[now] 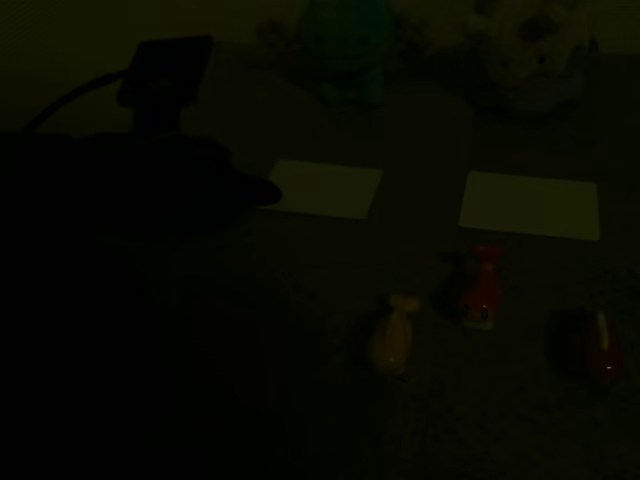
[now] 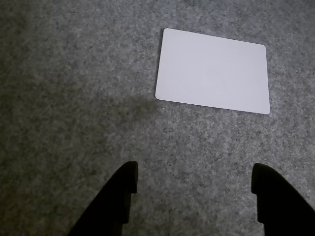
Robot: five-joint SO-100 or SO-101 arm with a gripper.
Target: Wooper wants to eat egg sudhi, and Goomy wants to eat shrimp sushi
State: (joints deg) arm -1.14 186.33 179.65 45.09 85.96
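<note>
The fixed view is very dark. Wooper [image 1: 350, 50], a bluish plush, sits at the back centre and Goomy [image 1: 530, 55], a pale plush, at the back right. The yellow egg sudhi [image 1: 393, 335] lies on the mat in front. The orange shrimp sushi [image 1: 483, 285] lies just right of it and farther back. My arm [image 1: 150, 190] is a dark shape on the left, its tip by the left white card [image 1: 325, 188]. In the wrist view my gripper [image 2: 194, 179] is open and holds nothing, above grey mat just short of a white card [image 2: 213, 71].
A second white card [image 1: 530, 205] lies in front of Goomy. A dull red figure [image 1: 590, 345] rests at the right, near the frame edge. Grey felt mat [image 2: 64, 98] covers the table.
</note>
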